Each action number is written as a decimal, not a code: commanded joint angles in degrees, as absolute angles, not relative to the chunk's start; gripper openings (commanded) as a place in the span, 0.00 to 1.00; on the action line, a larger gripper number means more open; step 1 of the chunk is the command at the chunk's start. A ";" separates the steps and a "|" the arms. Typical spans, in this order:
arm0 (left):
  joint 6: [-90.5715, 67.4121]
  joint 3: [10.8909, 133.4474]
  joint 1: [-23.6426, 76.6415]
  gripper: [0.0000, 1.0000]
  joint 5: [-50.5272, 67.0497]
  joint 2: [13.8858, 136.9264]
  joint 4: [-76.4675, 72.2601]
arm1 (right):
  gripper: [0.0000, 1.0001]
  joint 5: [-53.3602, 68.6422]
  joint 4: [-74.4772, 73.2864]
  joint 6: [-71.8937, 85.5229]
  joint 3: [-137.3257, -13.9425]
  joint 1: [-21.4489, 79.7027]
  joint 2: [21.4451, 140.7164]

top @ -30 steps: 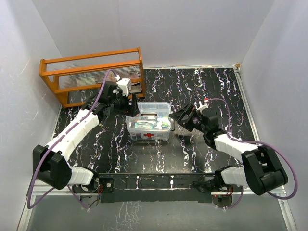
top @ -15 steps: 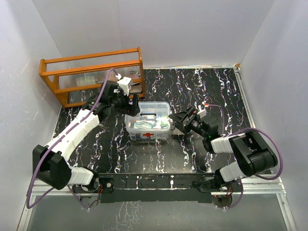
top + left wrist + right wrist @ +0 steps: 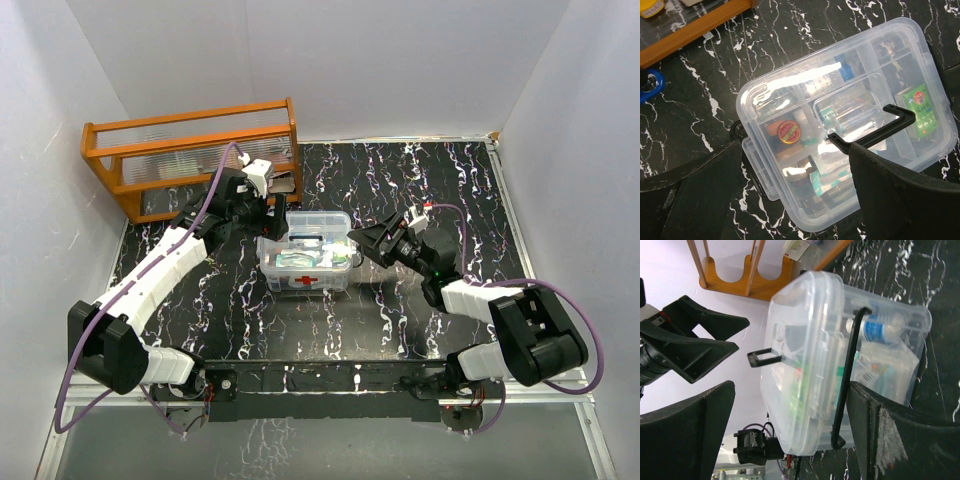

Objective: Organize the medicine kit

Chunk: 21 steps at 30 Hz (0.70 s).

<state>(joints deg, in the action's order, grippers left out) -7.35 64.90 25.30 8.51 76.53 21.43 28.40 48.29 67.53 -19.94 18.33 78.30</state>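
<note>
Near the middle of the bench (image 3: 430,190), slightly toward its left side, the medicine kit (image 3: 308,262) is sitting upright on the black marbled surface. Its red cross (image 3: 311,281) is facing the near edge. The clear lid (image 3: 805,95) is lying on top of the box, and its dark handle (image 3: 875,126) is standing up from the lid's centre. Whether the lid is latched cannot be told. Packets and small containers are showing through the clear plastic, among them a round red-topped tin (image 3: 788,131), a green carton (image 3: 919,109) and a blue-capped bottle (image 3: 875,331).

The left gripper (image 3: 278,218) is hovering over the far left corner of the kit. Its jaws are standing wide apart and are gripping nothing. In the left wrist view both fingers are framing the lid from above without touching it.

The right gripper (image 3: 364,245) is reaching toward the kit's right end, level with the box. Its jaws are likewise spread wide and are holding nothing. In the right wrist view the kit is filling the gap between the fingers, with one finger close beside the dark clip on the box's end. Contact there cannot be confirmed.

An orange wooden rack (image 3: 190,150) with ribbed clear panels is standing at the far left corner of the bench, apart from the kit.
</note>
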 commanded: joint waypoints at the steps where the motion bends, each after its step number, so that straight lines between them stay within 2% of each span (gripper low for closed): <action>1: -7.93 66.62 25.49 0.87 4.76 75.81 21.86 | 0.88 26.74 40.03 61.36 -25.59 18.45 75.18; 10: -11.43 65.73 25.53 0.88 -4.38 76.58 23.88 | 0.73 27.70 37.55 60.08 -28.17 18.50 76.68; 14: -13.24 64.86 25.49 0.83 -6.08 76.97 24.67 | 0.67 26.65 33.58 57.93 -29.71 18.95 76.16; 21: -16.29 62.47 25.44 0.75 -4.14 77.31 24.92 | 0.63 23.60 27.20 54.22 -32.16 20.68 75.17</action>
<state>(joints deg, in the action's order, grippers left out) -13.93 63.90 25.30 -4.25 77.58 23.51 26.22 29.95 57.80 -28.77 19.62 76.53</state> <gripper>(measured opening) 0.766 0.641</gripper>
